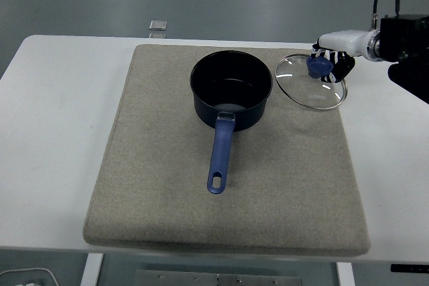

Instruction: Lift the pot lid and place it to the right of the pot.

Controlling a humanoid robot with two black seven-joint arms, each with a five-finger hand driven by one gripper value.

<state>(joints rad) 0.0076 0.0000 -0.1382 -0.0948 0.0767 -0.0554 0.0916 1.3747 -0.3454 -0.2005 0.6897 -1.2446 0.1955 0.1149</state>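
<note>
A dark blue pot [231, 90] with a blue handle [220, 159] pointing toward me stands open on the grey mat [167, 185]. The glass lid [311, 82] with a blue knob [317, 65] is to the right of the pot, tilted and low over the mat near its right edge. My right hand [330, 63] comes in from the right edge and is shut on the lid's knob. My left arm is out of view.
The mat lies on a white table [53, 118]. A small clear object [157, 25] sits beyond the mat at the table's far edge. The table's right side past the mat holds my right arm [395, 41].
</note>
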